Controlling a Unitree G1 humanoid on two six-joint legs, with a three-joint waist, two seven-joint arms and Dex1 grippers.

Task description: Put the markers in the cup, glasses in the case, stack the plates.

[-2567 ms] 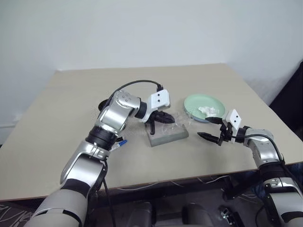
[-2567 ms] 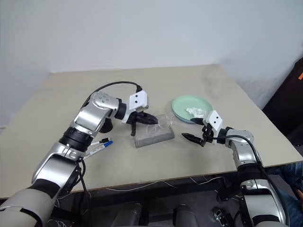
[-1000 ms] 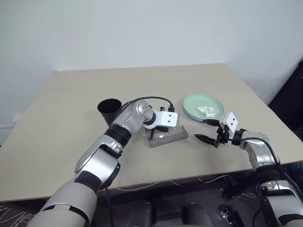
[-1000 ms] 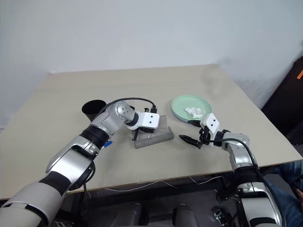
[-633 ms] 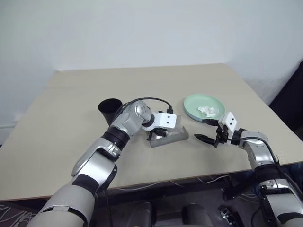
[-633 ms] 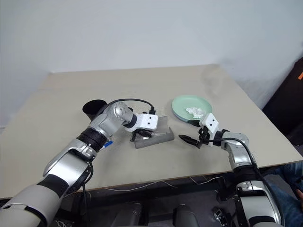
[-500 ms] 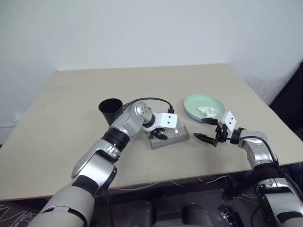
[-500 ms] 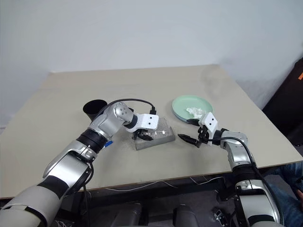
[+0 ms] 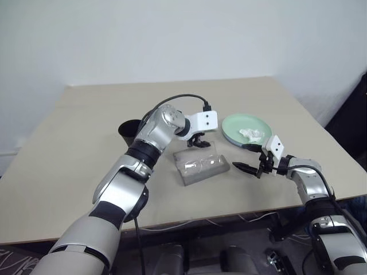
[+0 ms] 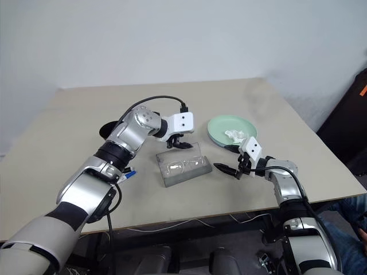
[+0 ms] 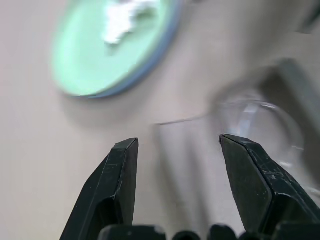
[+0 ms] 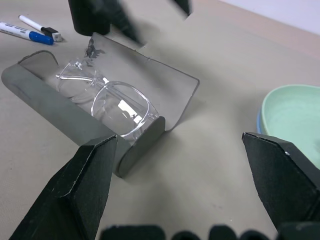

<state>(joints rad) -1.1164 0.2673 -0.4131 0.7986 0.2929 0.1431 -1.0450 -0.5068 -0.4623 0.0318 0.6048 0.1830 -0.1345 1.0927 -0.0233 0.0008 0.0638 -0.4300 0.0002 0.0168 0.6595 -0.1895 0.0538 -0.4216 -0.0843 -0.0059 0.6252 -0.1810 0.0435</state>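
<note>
We see the glasses (image 12: pixel 107 97) lying inside the grey case (image 9: pixel 202 168), which sits near the middle of the table (image 9: pixel 86 114), closer to the front edge. The case lies long-ways from left to right, a bit slanted, and its see-through lid looks open. Our left gripper (image 9: pixel 198 142) hangs just above the back side of the case, with its two fingers apart and nothing in them. Our right gripper (image 9: pixel 248 158) waits just beside the right end of the case, with its fingers wide apart and nothing in them too. We think the glasses part is done, apart from maybe shutting the lid. The plates (image 9: pixel 234 127) are stacked toward the right edge, green on top of blue, with a little white tissue (image 9: pixel 251 134) on top. The markers (image 12: pixel 27 31) lie on the table to the left of the case, near the black cup (image 9: pixel 129 133). The cup stands on the left side of the case, so our left arm is much nearer to the markers. We think it should reach back that way next.
</note>
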